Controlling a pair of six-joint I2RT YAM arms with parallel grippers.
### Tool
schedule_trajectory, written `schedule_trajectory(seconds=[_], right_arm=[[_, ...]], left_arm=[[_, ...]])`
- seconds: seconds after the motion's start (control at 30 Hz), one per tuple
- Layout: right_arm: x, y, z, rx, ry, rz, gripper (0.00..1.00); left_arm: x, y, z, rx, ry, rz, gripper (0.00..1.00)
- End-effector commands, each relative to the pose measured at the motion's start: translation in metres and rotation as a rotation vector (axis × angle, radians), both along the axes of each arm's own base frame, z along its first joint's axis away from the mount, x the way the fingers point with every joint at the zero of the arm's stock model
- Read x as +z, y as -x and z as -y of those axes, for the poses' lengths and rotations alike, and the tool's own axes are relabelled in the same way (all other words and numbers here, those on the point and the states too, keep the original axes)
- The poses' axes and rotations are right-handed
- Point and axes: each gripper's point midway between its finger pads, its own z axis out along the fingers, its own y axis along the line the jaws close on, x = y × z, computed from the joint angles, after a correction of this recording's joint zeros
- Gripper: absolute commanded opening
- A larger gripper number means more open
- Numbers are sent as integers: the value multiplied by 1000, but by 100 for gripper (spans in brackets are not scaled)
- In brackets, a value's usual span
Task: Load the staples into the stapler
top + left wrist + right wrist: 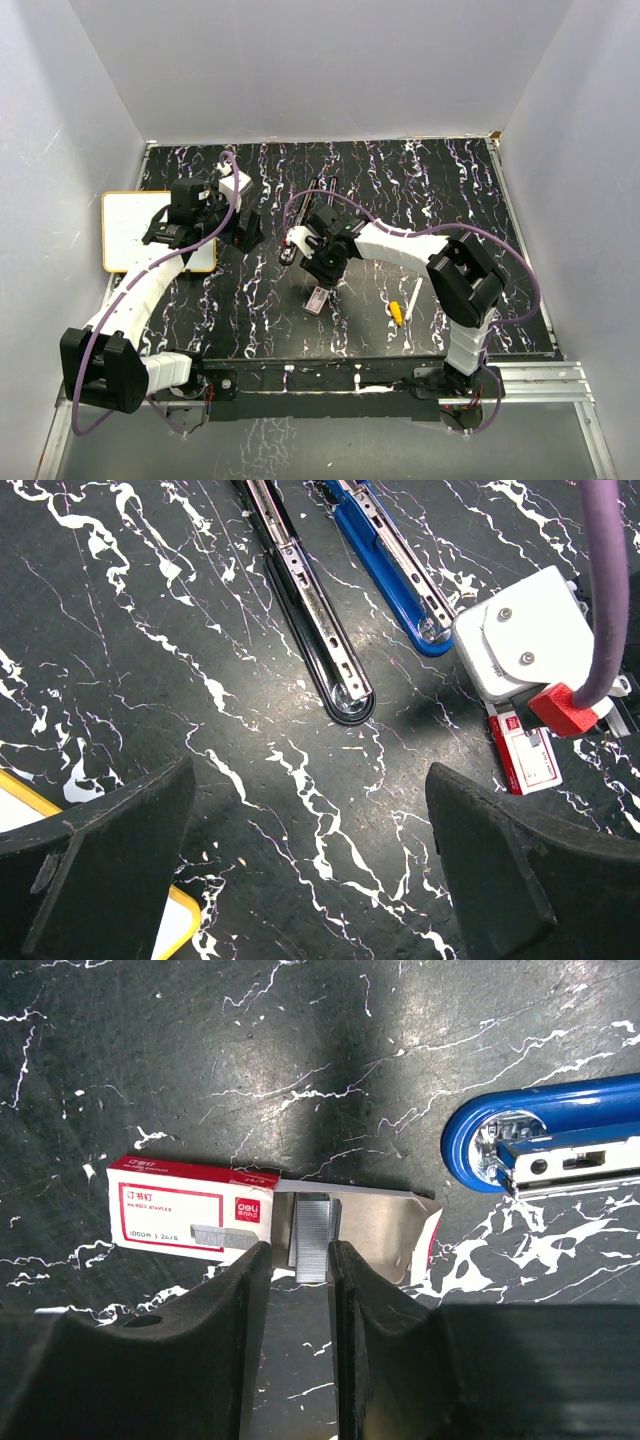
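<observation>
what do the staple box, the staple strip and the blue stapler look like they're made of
Staple box: thin cardboard, printed red and white, with a creased flap.
Staple strip: bare grey metal, finely ridged, dull sheen.
Blue stapler: glossy blue shell, plastic or painted metal, hard to tell; its inner rail is shiny metal.

The table [430,180] is black, streaked all over with white marble veins. The staple box [190,1215] is red and white, its tray [385,1235] a dull tan, and the strip of staples [312,1235] is grey metal. The blue stapler [560,1130] is bright and glossy, and the black stapler [310,620] has a silvery rail. The whiteboard [130,225] is white with a yellow edge. The pen [410,300] is white. The left arm [150,285] and right arm [400,243] are white and black and trail purple cables [525,280]. The left gripper [310,770] and right gripper [300,1260] are black.
</observation>
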Motion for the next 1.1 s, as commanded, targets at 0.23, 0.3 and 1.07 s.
schedule_trajectory(seconds=[0.23, 0.3, 1.07], right_arm=[[-1, -8, -6, -14, -9, 18, 32], [-2, -7, -6, -11, -9, 13, 32], [-2, -17, -2, -26, 11, 40, 25]], left_arm=[[10, 7, 2, -24, 16, 29, 97], [10, 7, 2, -24, 16, 30, 97], [11, 8, 2, -25, 15, 31, 97]])
